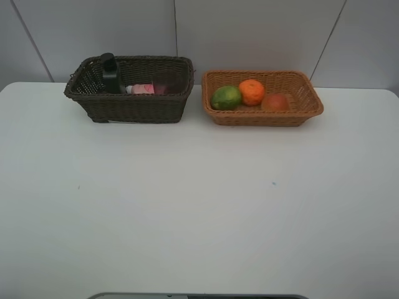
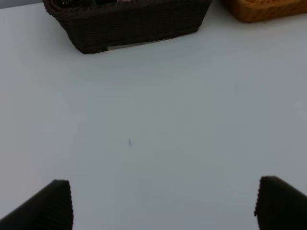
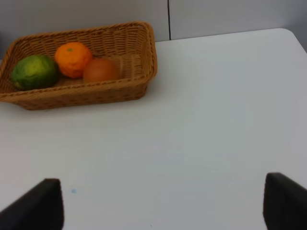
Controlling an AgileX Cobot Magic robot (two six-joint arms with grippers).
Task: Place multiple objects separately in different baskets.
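Nearest to me, both grippers hang over bare white table [image 1: 199, 218]: the left gripper [image 2: 163, 203] has its jaws spread wide with nothing between them, and the right gripper [image 3: 163, 201] is spread the same way, also empty. Ahead of the left one sits the dark basket [image 1: 129, 89], holding the green pump bottle [image 1: 110, 73], the pink bottle [image 1: 141, 89] and the mauve cup [image 1: 167, 81]. Ahead of the right one sits the tan basket [image 1: 262, 98], long side toward me, with the green fruit [image 1: 226, 97], the orange [image 1: 252, 91] and the peach [image 1: 275, 101] in a row. I see nothing loose on the table, so I judge the sorting complete; neither arm has anything near to reach for.
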